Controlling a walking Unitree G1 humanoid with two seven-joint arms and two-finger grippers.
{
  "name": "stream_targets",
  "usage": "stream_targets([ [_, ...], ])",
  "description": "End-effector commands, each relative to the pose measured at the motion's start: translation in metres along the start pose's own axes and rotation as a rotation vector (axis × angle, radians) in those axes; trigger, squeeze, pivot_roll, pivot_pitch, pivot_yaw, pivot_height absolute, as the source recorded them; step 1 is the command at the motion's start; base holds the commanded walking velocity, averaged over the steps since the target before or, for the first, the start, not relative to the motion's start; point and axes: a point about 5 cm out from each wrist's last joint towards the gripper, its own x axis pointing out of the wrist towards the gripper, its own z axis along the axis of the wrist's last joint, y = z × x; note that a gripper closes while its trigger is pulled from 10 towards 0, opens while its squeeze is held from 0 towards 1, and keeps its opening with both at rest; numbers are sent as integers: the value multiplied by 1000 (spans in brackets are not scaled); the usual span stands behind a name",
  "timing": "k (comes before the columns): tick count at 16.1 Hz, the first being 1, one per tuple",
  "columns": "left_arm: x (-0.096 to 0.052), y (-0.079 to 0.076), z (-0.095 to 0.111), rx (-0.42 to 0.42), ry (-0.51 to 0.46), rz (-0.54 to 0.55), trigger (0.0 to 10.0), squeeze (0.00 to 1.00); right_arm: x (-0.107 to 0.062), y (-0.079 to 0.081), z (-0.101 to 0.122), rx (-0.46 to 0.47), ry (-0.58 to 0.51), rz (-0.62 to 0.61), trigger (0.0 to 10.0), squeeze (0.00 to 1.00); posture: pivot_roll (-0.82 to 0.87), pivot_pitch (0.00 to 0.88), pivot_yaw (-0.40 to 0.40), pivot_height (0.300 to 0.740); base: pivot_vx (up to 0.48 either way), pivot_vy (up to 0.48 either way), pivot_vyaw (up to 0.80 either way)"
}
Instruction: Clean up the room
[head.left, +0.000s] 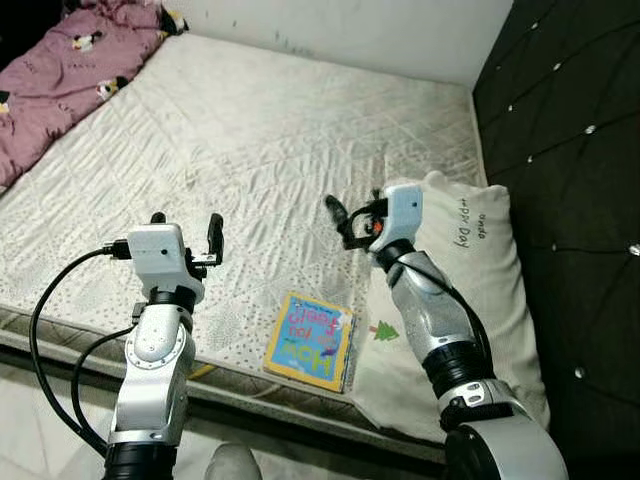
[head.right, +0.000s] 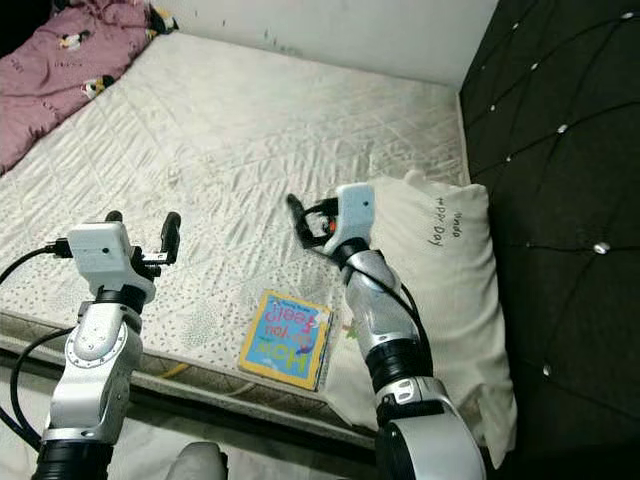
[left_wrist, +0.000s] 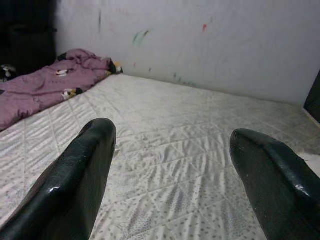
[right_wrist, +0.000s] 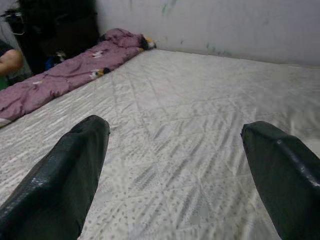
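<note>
Left eye view: a white quilted mattress (head.left: 250, 140) is filling the scene; a colourful book (head.left: 310, 341) is lying flat on the mattress, near its front edge and just beside a white pillow (head.left: 470, 290); the pillow is resting against a dark tufted headboard (head.left: 570, 150); a purple blanket (head.left: 60, 70) is lying bunched at the far corner of the mattress, well apart from the book; the left gripper (head.left: 186, 232) is hovering above the mattress near its front edge, fingers spread apart and grasping nothing; the right gripper (head.left: 345, 220) is hanging above the mattress beside the pillow, beyond the book; I cannot tell its state here.

Right eye view: the same layout is showing; the book is sitting between the two arms, touching neither.

Left wrist view: both black fingers (left_wrist: 75, 185) are standing wide apart over the mattress, released; the blanket is lying against the white wall (left_wrist: 200, 45).

Right wrist view: the fingers (right_wrist: 60, 180) are likewise spread, released, over bare mattress; a person's arm (right_wrist: 10, 60) is showing beyond the blanket.
</note>
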Motion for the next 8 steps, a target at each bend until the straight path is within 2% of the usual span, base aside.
stream_targets([
  [1, -3, 2, -3, 2, 9, 6, 10000, 0, 0, 0, 19, -20, -46, 25, 10000, 0, 144, 0, -75, 740, 0, 0, 0],
  [2, -3, 3, -3, 1, 9, 8, 10000, 0, -1, 3, 28, -66, -80, 60, 10000, 0, 137, 0, -74, 740, 0, 0, 0],
  [3, -6, 7, -7, -25, 34, 21, 10000, 0, -8, -6, 38, -89, -99, 67, 10000, 0, 124, 0, -74, 740, 0, 0, 0],
  [6, -7, 9, -9, -35, 43, 32, 10000, 0, -13, -27, 30, -85, -67, -30, 10000, 0, 123, 0, -73, 740, 0, 0, 0],
  [7, -11, 12, -8, -41, 39, 40, 10000, 0, -15, -35, 25, -77, -54, -98, 10000, 0, 125, 0, -73, 740, 0, 0, 0],
  [8, -14, 15, -10, -45, 45, 51, 10000, 0, -18, -36, 20, -90, -42, -120, 10000, 0, 127, 0, -73, 740, 0, 0, 0],
])
